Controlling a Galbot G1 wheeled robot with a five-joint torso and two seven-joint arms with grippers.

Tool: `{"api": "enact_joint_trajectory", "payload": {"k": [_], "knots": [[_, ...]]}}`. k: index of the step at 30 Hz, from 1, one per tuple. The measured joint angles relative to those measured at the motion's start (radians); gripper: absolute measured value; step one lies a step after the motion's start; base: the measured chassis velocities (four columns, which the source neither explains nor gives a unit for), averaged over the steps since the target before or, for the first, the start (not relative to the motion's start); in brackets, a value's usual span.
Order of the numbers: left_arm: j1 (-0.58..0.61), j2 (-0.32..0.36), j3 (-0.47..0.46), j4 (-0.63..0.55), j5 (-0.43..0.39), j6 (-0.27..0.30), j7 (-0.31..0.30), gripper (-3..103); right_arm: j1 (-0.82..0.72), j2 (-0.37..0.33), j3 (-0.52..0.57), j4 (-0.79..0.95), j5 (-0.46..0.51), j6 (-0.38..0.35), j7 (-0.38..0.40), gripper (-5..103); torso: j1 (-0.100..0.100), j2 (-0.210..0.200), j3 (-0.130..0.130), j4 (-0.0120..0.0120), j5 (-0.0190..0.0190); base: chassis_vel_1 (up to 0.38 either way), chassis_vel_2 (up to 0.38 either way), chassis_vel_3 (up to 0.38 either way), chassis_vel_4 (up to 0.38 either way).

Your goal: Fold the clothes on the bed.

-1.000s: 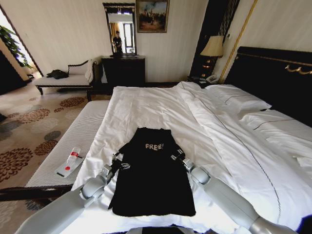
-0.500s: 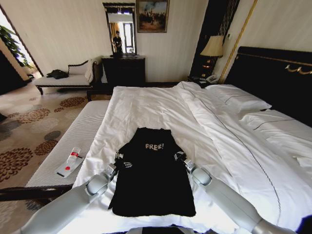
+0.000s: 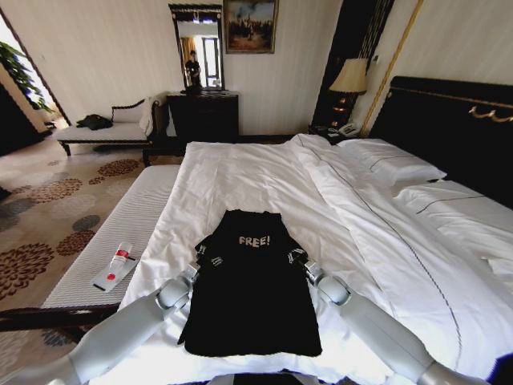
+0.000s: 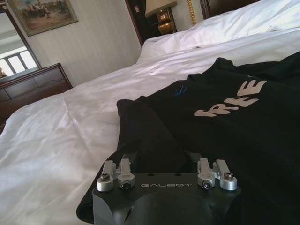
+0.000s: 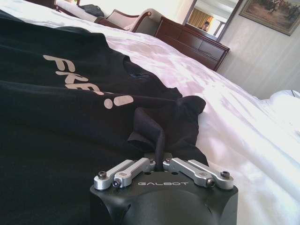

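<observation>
**Both sleeves still tucked in; the T-shirt lies at its full body width**

Compared with a second ago, the two arms have moved only a little and the sleeves are still folded in. A second ago the left end effector (image 3: pixel 195 269) and right end effector (image 3: pixel 303 264) were pressed against the sleeve ends; each still sits at the shirt's edges, with the sleeves folded inward over the chest. In the right wrist view a pinch of black sleeve cloth stands between the right end effector's (image 5: pixel 158 165) nearly closed fingers, so it appears to grip the sleeve. The left end effector (image 4: pixel 165 172) has its fingers spread wide, with the sleeve fold lying just ahead of them and nothing gripped.

That suggests the work on the sleeves is still under way, and the shirt is yet to be folded.

The black T-shirt (image 3: pixel 250 297) rests on the white duvet near the foot of the bed (image 3: pixel 264 172), between the two arms. Its long axis runs away from the robot: collar farthest, hem nearest, "FREE" lettering (image 3: pixel 254 241) facing up and readable from the robot's side.
</observation>
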Motion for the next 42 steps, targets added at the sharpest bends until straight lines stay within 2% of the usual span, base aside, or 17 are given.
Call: {"api": "enact_joint_trajectory", "payload": {"k": [1, 3, 6, 7, 8, 9, 10, 12, 15, 23, 27, 32, 36, 42], "knots": [[0.000, 0.000, 0.000, 0.000, 0.000, 0.000, 0.000, 57, 0.000, 0.000, 0.000, 0.000, 0.000, 0.000, 0.000, 2, 0.000, 0.000, 0.000, 0.0000, 0.0000, 0.000, 0.000, 0.000, 0.000], [0.003, 0.004, -0.003, 0.004, -0.001, 0.000, 0.001, 45, 0.000, 0.000, 0.002, 0.000, 0.002, -0.001, 0.001, 2, 0.000, 0.000, 0.000, 0.0001, 0.0000, 0.000, 0.000, 0.000, 0.000], [0.004, 0.006, -0.004, 0.005, -0.002, 0.000, 0.003, 40, 0.000, 0.001, 0.002, 0.000, 0.002, -0.001, 0.002, 2, 0.000, 0.000, 0.000, 0.0000, 0.0000, 0.000, 0.000, 0.000, 0.000], [0.004, 0.006, -0.006, 0.006, -0.003, -0.001, 0.004, 34, -0.001, 0.001, 0.003, 0.001, 0.003, -0.001, 0.002, 2, 0.000, 0.000, 0.000, 0.0000, 0.0000, 0.000, 0.000, 0.000, 0.000], [0.004, 0.005, -0.007, 0.006, -0.003, -0.001, 0.004, 34, -0.001, 0.001, 0.003, 0.002, 0.003, -0.001, 0.003, 2, 0.000, 0.000, 0.000, 0.0000, 0.0000, 0.000, 0.000, 0.000, 0.000], [0.004, 0.002, -0.008, 0.006, -0.004, -0.002, 0.004, 24, -0.002, 0.001, 0.003, 0.003, 0.003, -0.002, 0.004, 2, 0.000, 0.000, 0.000, 0.0000, 0.0000, 0.000, 0.000, 0.000, 0.000], [0.004, 0.000, -0.010, 0.007, -0.005, -0.003, 0.001, 19, -0.002, 0.001, 0.004, 0.004, 0.003, -0.002, 0.005, 2, 0.000, 0.000, 0.000, -0.0001, -0.0001, 0.000, 0.000, 0.000, 0.000], [0.004, -0.002, -0.013, 0.007, -0.006, -0.003, -0.001, 19, -0.003, 0.001, 0.004, 0.005, 0.003, -0.002, 0.005, 2, 0.000, 0.000, 0.000, -0.0001, 0.0000, 0.000, 0.000, 0.000, 0.000], [0.005, -0.005, -0.020, 0.007, -0.008, -0.003, -0.004, 3, -0.004, -0.001, 0.005, 0.009, 0.004, -0.003, 0.006, 2, 0.000, 0.000, 0.000, -0.0001, 0.0000, 0.000, 0.000, 0.000, 0.000], [0.005, -0.006, -0.059, 0.005, -0.029, -0.002, -0.010, 2, -0.005, -0.004, 0.015, 0.027, 0.027, -0.005, 0.010, 2, 0.000, 0.000, 0.000, -0.0001, -0.0001, 0.000, 0.000, 0.000, 0.000], [0.000, -0.007, -0.118, -0.001, -0.084, 0.012, -0.026, 2, -0.004, -0.004, 0.040, 0.064, 0.137, -0.026, 0.029, 2, 0.000, 0.000, 0.000, -0.0001, 0.0000, 0.000, 0.000, 0.000, 0.000], [-0.002, -0.009, -0.172, -0.002, -0.123, 0.026, -0.037, 2, -0.002, -0.007, 0.071, 0.103, 0.228, -0.047, 0.045, 2, 0.000, 0.000, 0.000, 0.0000, 0.0000, 0.000, 0.000, 0.000, 0.000], [0.000, -0.015, -0.207, -0.001, -0.142, 0.034, -0.043, 2, -0.001, -0.013, 0.092, 0.113, 0.259, -0.059, 0.050, 2, 0.000, 0.000, 0.000, -0.0001, -0.0001, 0.000, 0.000, 0.000, 0.000], [0.021, -0.011, -0.232, -0.004, -0.146, 0.037, -0.046, 2, -0.022, -0.017, 0.105, 0.114, 0.242, -0.060, 0.040, 2, 0.000, 0.000, 0.000, -0.0001, -0.0001, 0.000, 0.000, 0.000, 0.000]]}}
